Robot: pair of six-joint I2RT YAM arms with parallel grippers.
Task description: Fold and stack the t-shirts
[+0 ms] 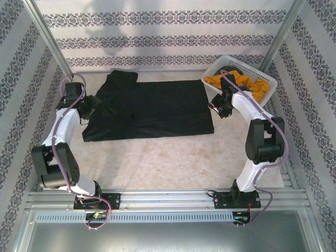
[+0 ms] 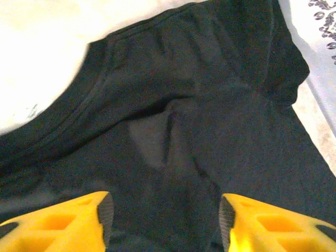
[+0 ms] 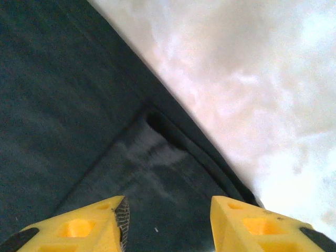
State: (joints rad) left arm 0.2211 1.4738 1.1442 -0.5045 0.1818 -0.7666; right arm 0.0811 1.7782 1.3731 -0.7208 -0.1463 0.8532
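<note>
The table point(image 1: 157, 163) is carrying all of it, and its pale top is offering little grip, so a sideways tug is likely to slide cloth rather than crease it.

The black shirt point(image 1: 152, 110) is lying flat across the far middle as a rough rectangle, with a flap jutting out at its far left corner. That flap and the ridges near the collar point(image 2: 89, 113) are looking loose, so a careless pull is liable to open the layers again.

The basket point(image 1: 229, 59) is sitting at the far right, close to the black shirt's right edge. An arm swinging wide there is at risk of knocking it.

The orange shirt point(image 1: 247, 84) is bunching inside the basket and partly draping over its rim, so lifting it by one bunch is likely to drag the basket along.

The left gripper point(image 1: 92, 107) is hovering over the black shirt's left edge, jaws apart and empty. The right gripper point(image 1: 218, 105) is doing likewise at the right edge, over the doubled hem point(image 3: 178, 142). Closing there is risking a pinch of only the top layer.
</note>
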